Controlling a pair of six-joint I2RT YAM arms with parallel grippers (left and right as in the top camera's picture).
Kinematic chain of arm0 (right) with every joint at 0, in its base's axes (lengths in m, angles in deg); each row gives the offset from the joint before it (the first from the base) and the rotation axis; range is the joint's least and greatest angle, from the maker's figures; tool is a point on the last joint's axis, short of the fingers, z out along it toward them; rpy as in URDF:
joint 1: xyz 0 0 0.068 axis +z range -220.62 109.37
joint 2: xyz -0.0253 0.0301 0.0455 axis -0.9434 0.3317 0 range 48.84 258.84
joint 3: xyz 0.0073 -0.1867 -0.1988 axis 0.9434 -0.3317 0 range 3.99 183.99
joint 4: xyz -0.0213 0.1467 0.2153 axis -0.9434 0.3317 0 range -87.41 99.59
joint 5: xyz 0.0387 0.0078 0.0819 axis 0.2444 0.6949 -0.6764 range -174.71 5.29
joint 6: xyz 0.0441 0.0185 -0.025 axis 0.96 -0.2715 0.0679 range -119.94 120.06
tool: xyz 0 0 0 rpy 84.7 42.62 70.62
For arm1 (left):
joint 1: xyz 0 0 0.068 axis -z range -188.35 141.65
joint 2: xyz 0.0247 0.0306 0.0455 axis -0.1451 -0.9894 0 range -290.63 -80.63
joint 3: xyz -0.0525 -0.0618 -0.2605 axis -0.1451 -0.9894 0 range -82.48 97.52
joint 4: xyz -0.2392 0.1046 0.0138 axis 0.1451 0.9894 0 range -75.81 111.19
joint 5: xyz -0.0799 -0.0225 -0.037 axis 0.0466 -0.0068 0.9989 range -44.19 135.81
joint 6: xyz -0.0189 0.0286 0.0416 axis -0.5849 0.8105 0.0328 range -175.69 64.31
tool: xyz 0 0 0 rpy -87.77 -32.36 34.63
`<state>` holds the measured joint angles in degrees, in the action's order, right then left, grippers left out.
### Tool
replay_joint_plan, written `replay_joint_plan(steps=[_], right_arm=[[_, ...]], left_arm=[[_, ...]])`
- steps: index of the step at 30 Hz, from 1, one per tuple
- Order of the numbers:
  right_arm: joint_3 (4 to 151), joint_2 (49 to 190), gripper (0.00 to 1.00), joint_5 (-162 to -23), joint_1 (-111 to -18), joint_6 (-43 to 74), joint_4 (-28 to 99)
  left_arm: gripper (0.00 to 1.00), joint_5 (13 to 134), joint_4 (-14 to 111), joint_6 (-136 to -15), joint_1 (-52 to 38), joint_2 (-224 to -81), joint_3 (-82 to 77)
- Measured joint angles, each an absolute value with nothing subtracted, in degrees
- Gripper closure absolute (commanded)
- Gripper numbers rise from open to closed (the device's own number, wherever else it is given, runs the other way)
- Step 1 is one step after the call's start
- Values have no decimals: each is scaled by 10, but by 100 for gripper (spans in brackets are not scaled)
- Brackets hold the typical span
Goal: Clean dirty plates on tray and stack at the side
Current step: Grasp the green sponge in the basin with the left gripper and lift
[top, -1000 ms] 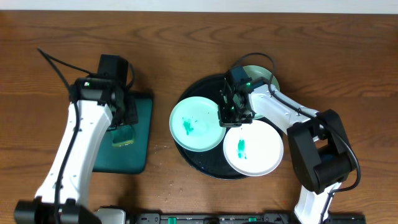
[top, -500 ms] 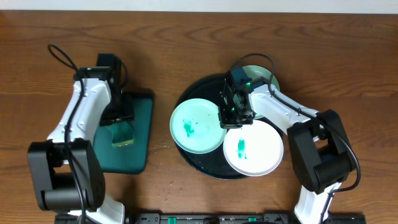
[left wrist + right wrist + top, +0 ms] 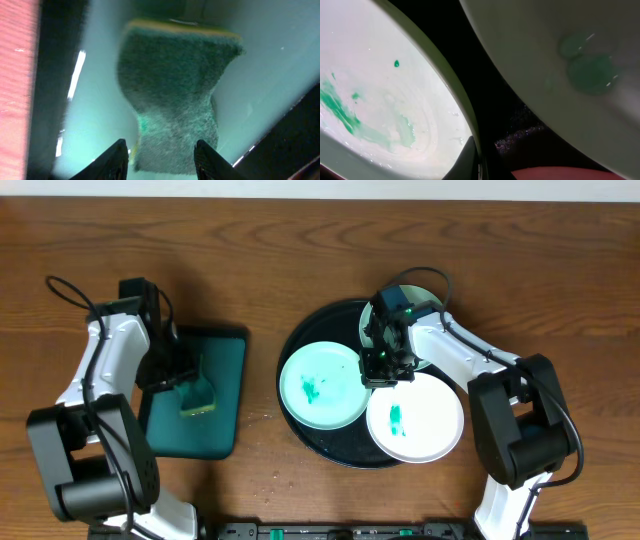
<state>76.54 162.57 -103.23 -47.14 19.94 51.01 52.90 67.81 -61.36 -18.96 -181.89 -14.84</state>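
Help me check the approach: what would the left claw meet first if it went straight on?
Likely the green sponge, lying on the teal tray just ahead of the left claw.

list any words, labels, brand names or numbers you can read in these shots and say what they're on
No text can be read in any view.
plates, black tray, sponge, teal tray: no print or labels.
arms: no readable marking, only a small green light.
dark strip along the bottom of the overhead view: green marks, too small to read.
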Motion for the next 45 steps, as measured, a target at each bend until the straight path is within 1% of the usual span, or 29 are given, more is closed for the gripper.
replay_joint_plan(steps=[2, 5, 9, 11, 20, 21, 22, 24, 29, 32, 33, 37, 40, 42, 45], right_arm=[[765, 1626, 99, -1032, -472, 199, 510], [765, 1626, 99, -1032, -472, 199, 510], [765, 1626, 99, -1032, -472, 199, 511], [765, 1626, 99, -1033, -472, 199, 511], [765, 1626, 99, -1033, -472, 199, 511], [765, 1626, 99, -1033, -472, 199, 511], [765, 1626, 99, -1033, -472, 199, 511], [765, 1626, 99, -1033, -472, 199, 511], [765, 1626, 99, -1033, -472, 198, 512], [765, 1626, 99, -1033, -472, 198, 512], [765, 1626, 99, -1033, -472, 198, 512], [765, 1626, 99, -1033, -472, 198, 512], [765, 1626, 99, -1033, -472, 198, 512], [765, 1626, 99, -1033, -472, 197, 512], [765, 1626, 99, -1033, -472, 197, 513]], left_arm=[[58, 534, 670, -614, -187, -1831, -153], [75, 544, 661, -613, -186, -1855, -155], [81, 551, 653, -612, -186, -1870, -155], [92, 554, 650, -612, -186, -1870, -155], [93, 557, 641, -610, -186, -1870, -155], [67, 558, 640, -610, -186, -1870, -155], [49, 558, 640, -610, -186, -1870, -155], [46, 560, 635, -614, -186, -1870, -155], [47, 560, 628, -619, -185, -1873, -155], [50, 560, 625, -619, -185, -1874, -155], [53, 560, 624, -619, -185, -1874, -155], [71, 558, 620, -621, -186, -1874, -155], [79, 557, 617, -621, -186, -1874, -155], [92, 557, 615, -621, -186, -1875, -155], [93, 558, 613, -621, -186, -1883, -155]])
